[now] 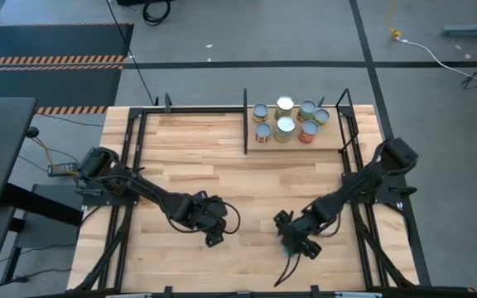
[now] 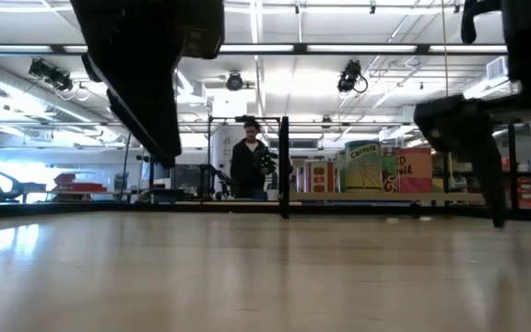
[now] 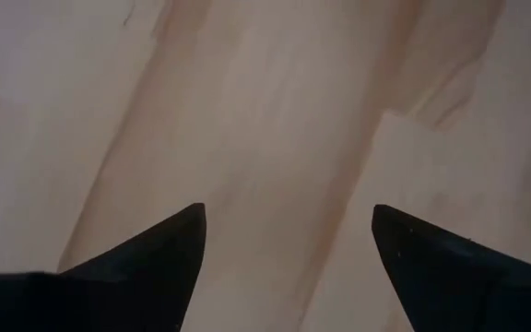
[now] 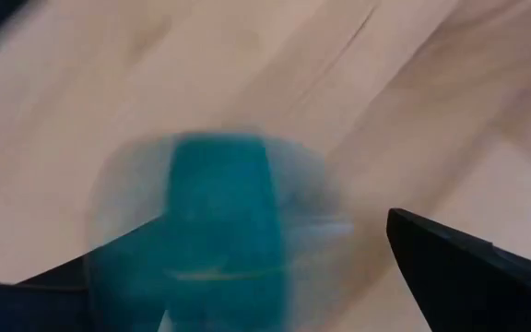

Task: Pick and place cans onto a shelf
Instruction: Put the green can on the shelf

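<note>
Seven cans on shelf at table's far side, seen from above. Left claw wide open, empty. Right claw wide open around blurry teal can, seen mostly by wrist.

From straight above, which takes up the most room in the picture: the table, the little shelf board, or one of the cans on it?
1. Table, by far the largest.
2. Shelf, a small board at the table's far edge.
3. Cans, smallest; all seven look about alike.

Person in dark top mid-frame in low view, colorful boxes right of them, yellow cable upper right on floor.
</note>
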Tool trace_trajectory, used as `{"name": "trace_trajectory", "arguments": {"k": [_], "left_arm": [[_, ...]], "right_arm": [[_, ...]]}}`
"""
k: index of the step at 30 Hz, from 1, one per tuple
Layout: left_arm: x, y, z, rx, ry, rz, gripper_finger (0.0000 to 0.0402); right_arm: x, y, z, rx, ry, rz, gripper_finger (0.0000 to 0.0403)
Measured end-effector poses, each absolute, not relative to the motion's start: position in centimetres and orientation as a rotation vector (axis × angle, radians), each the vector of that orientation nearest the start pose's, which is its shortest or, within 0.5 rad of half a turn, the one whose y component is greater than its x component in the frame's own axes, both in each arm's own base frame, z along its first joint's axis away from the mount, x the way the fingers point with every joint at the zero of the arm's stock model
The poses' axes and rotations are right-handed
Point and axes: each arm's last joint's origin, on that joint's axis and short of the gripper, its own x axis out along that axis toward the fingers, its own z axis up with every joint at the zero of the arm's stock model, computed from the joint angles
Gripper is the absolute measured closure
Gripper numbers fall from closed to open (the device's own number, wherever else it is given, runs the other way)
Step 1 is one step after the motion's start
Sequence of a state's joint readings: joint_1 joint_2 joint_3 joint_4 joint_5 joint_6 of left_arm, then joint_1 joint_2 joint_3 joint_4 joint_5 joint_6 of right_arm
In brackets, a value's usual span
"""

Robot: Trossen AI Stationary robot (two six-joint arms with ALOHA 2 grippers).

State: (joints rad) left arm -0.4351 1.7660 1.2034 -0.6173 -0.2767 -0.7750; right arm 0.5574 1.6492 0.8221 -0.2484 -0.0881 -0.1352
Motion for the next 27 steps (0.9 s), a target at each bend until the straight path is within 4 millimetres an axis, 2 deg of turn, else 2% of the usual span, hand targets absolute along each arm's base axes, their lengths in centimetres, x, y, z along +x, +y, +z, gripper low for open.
{"name": "trace_trajectory", "arguments": {"k": [7, 11, 21, 23, 27], "left_arm": [[31.4, -13.3, 19.2, -0.257, 1.125, 0.323, 0.0088], [31.4, -13.3, 19.2, -0.237, 1.136, 0.305, 0.0088], [30.4, -12.9, 19.4, -0.193, 1.202, 0.323, 0.0088], [30.2, -12.9, 20.1, -0.202, 1.189, 0.318, 0.0088], [29.5, -12.7, 21.5, -0.215, 1.167, 0.314, 0.0088]], "right_arm": [[27.5, 18.0, 13.0, -0.372, 1.163, 0.595, 0.0024], [28.5, 18.7, 13.4, -0.348, 1.166, 0.585, 0.0027], [30.5, 19.8, 16.2, -0.384, 1.006, 0.571, 0.0031], [31.0, 20.2, 16.2, -0.395, 0.94, 0.604, 0.0029], [31.7, 20.7, 14.6, -0.405, 0.912, 0.653, 0.0023]]}}
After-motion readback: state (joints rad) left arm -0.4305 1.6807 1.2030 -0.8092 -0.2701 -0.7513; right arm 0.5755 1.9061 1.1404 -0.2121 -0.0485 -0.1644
